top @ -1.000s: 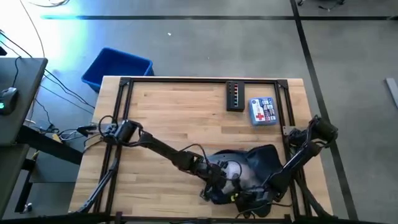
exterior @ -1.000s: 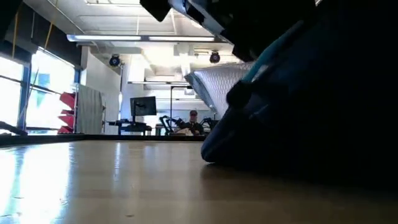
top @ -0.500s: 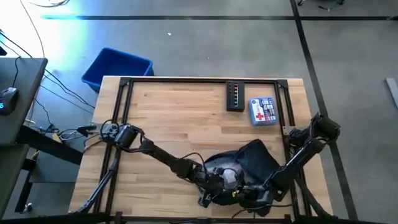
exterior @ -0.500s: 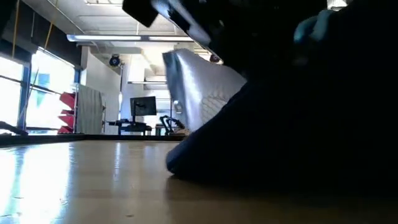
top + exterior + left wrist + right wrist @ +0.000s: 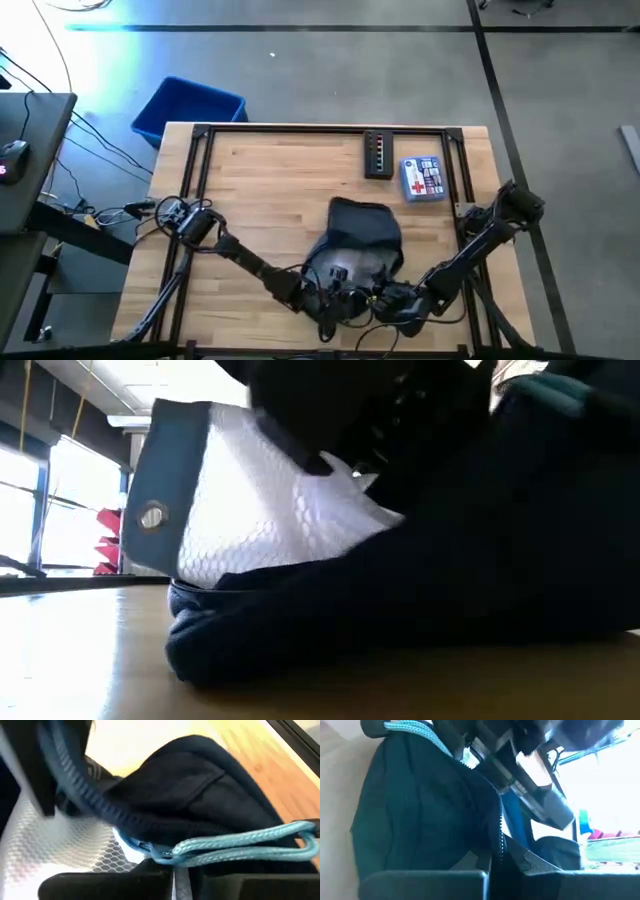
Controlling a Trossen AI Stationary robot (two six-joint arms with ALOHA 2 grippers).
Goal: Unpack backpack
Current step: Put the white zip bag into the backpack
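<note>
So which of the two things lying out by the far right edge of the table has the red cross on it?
The pale blue pouch, nearest the right edge. The slim black case beside it shows no cross, only a row of small coloured dots.

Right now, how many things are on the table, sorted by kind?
Backpack: 1
First-aid kit: 1
Black box with coloured dots: 1
Total: 3

Backpack [image 5: 362, 232] at table's [image 5: 270, 180] near edge (kit [image 5: 421, 179] behind)
</note>
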